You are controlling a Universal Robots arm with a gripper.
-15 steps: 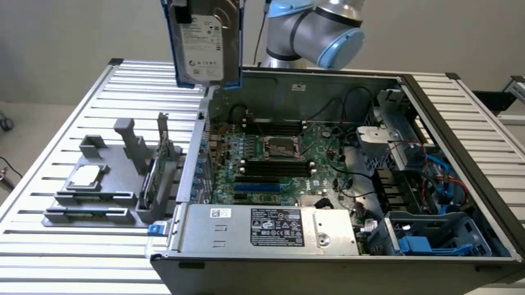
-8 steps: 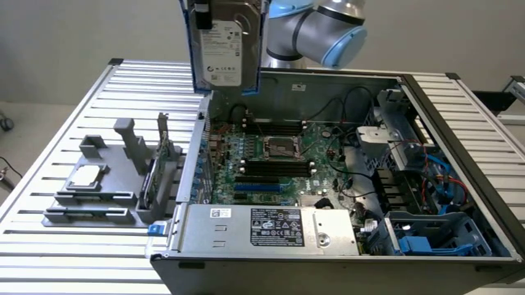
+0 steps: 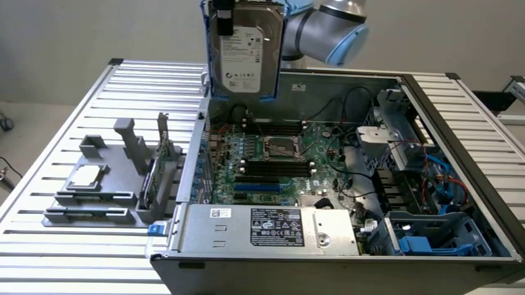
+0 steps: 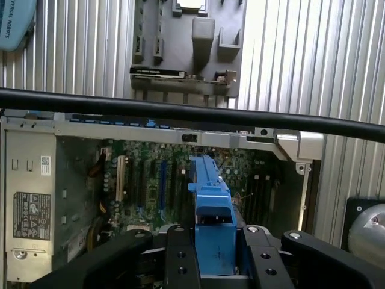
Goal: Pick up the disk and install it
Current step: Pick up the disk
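The disk (image 3: 246, 55), a silver-grey hard drive with a white label in a blue carrier, hangs upright in the air over the far left corner of the open computer case (image 3: 459, 153). My gripper (image 3: 244, 7) holds it from above, shut on its upper end. In the wrist view the carrier's blue edge (image 4: 212, 205) sits clamped between the two black fingers (image 4: 180, 259) of the gripper (image 4: 215, 265), with the motherboard (image 4: 150, 186) far below.
A grey fixture (image 3: 98, 196) on the slatted table at the exterior view's left holds a small square chip (image 3: 86, 177) and upright cards. Inside the case are a power supply (image 3: 271, 227), cables, and a blue drive bay (image 3: 426, 243) at the front right. A black cable (image 4: 180, 111) crosses the wrist view.
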